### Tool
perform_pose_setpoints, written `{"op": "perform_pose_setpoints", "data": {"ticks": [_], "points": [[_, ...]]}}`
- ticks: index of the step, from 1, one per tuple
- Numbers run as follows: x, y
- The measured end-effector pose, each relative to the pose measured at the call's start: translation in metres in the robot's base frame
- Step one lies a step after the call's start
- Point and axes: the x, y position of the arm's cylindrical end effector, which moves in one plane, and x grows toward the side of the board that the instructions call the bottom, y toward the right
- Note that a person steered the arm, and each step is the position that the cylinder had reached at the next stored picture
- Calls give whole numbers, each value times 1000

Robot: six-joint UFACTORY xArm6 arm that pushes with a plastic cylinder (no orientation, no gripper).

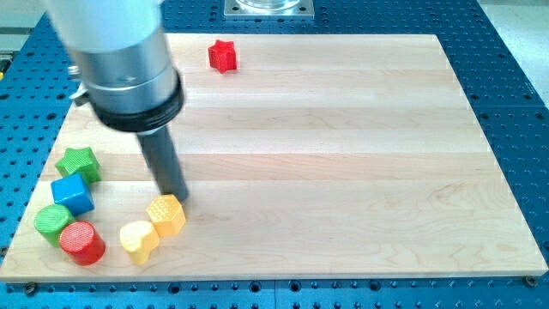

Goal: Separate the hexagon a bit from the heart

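Down near the bottom-left corner of the wooden board (343, 129) sits the yellow-orange hexagon (166, 215), pretty much touching the yellow heart (138, 241) that's just below-left of it. My tip (177, 199) is just a bare dark rod, nothing to open or close and holding nothing, and it's moving, right at the hexagon's upper-right edge, looks like contact or very nearly.

Handling-wise, I'd guess the hexagon is a small light plastic piece, stiff, with a textured top, so it should slide easily on the smooth wood and won't deform. No grabbing here, only shoving a side face. Trouble is, from where the tip is, a push goes down-left, straight into the heart, and both would probably travel together. Better bet is getting round to the hexagon's left or lower-left side, by the seam with the heart, and nudging it toward the view's right. Off-centre contact will likely spin it, flat faces help though.

Neighbours along the left edge: green star (78, 163), blue cube (72, 195), green cylinder (53, 221), red cylinder (82, 242). A small red block (223, 56) sits well apart near the top edge
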Motion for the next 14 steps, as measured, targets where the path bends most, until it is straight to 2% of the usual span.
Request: {"op": "perform_pose_setpoints", "data": {"ticks": [1, 2, 3, 4, 6, 7, 9, 12, 13, 14], "points": [[40, 97], [102, 92], [105, 86], [105, 78], [104, -13], [102, -24], [92, 3], [60, 1], [52, 33], [25, 33]]}}
